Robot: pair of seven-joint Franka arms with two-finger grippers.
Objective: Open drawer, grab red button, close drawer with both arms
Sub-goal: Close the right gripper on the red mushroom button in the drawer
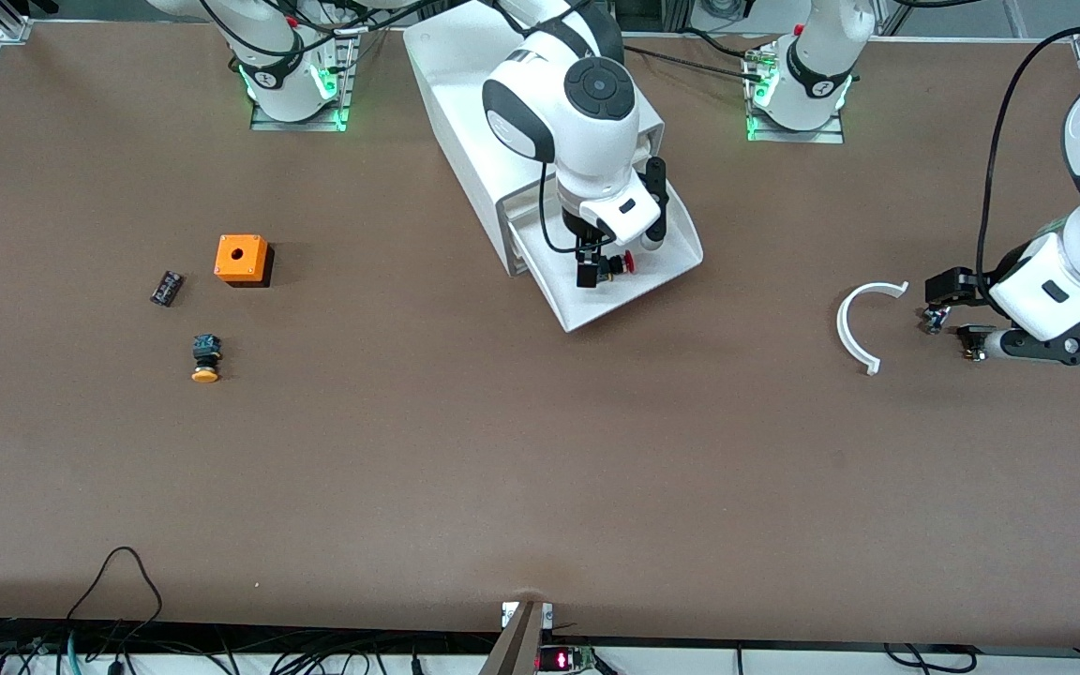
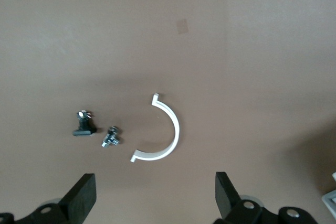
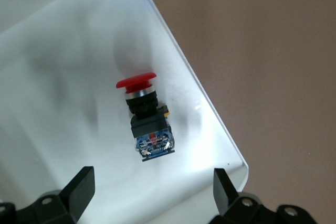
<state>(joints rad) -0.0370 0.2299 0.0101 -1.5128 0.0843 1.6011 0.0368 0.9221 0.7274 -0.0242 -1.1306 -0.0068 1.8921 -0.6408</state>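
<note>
The white cabinet (image 1: 465, 103) stands between the arms' bases, and its lowest drawer (image 1: 662, 281) is pulled out toward the front camera. The red-capped button (image 1: 622, 263) lies on its side in the drawer; the right wrist view shows its red cap and black body (image 3: 147, 121) on the drawer's floor (image 3: 63, 77). My right gripper (image 1: 596, 267) hangs open just above the button, its jaws wide apart (image 3: 152, 192) and holding nothing. My left gripper (image 1: 952, 319) is open and empty (image 2: 155, 195) high over the table at the left arm's end, beside a white half ring (image 2: 167, 135).
The white half ring (image 1: 854, 328) and two small screws (image 2: 111, 138) lie by the left gripper. Toward the right arm's end lie an orange cube with a hole (image 1: 242, 259), a yellow-capped button (image 1: 206, 360) and a small black part (image 1: 166, 288).
</note>
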